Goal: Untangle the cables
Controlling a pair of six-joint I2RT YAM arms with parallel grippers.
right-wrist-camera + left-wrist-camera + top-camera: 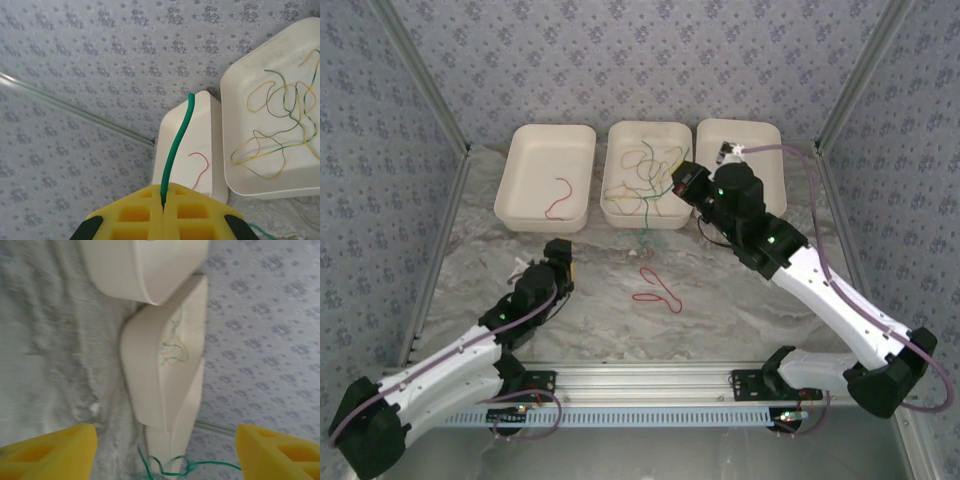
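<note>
Nearest, the left tool (167, 447) stands released, holding nothing, above the counter (590, 320). Just beyond it, a red cable (656, 290) lies looped on the counter, apart from the trays. The right tool (163, 196) is clenched on a green cable (177, 145) at the right edge of the middle tray (613, 150), where the tangle (645, 170) lies. The step in hand is probably drawing the green one free. The next move calls for a steady pull that doesn't drag the tangle along. The left tray (505, 195) holds the other red cable (558, 197).
</note>
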